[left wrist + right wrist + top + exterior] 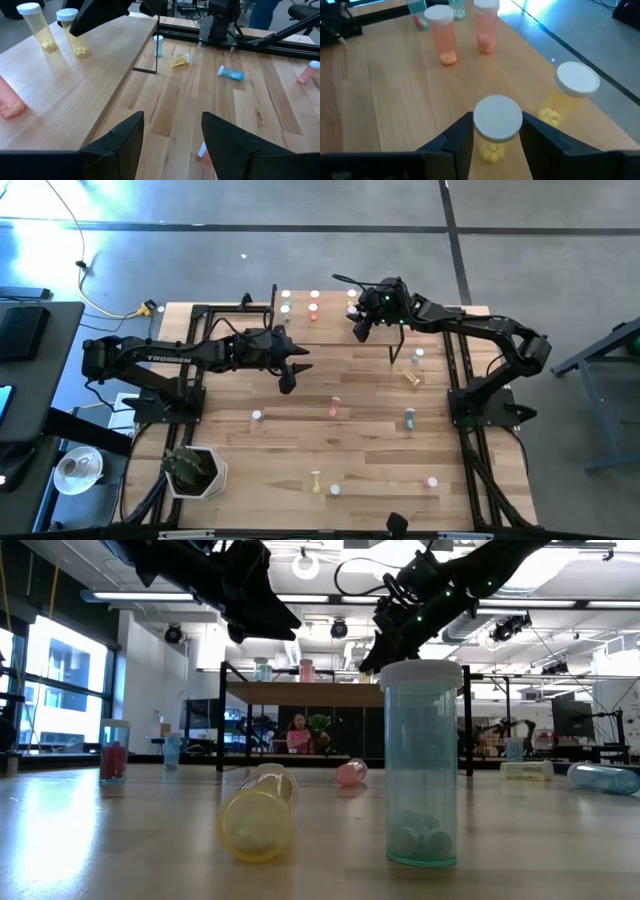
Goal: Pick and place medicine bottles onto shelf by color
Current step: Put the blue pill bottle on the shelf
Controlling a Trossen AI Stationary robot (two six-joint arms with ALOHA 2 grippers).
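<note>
Although a yellow bottle (496, 131) stands upright on the shelf (390, 100) between the fingers of your right gripper (495, 137), you cannot tell whether they grip it or have just let go; they sit close on either side of its white cap. Just beside it stands a second yellow bottle (567, 95), and farther along the board two pink-red bottles (445, 40). From above, green ones (285, 302) appear to occupy the shelf's other end, so you have roughly six placed and grouped by colour.

Your left gripper (172, 145) hangs over the table near the shelf's front edge, fingers apart and empty.

Plenty is left for you. On the tabletop (370, 450) lie or stand a pink bottle (336, 407), a blue one (409, 418), a yellow one on its side (411, 377), another yellow near the front edge (316, 480), and several more, some showing only white caps from above. Judged from this, you are just under halfway.
</note>
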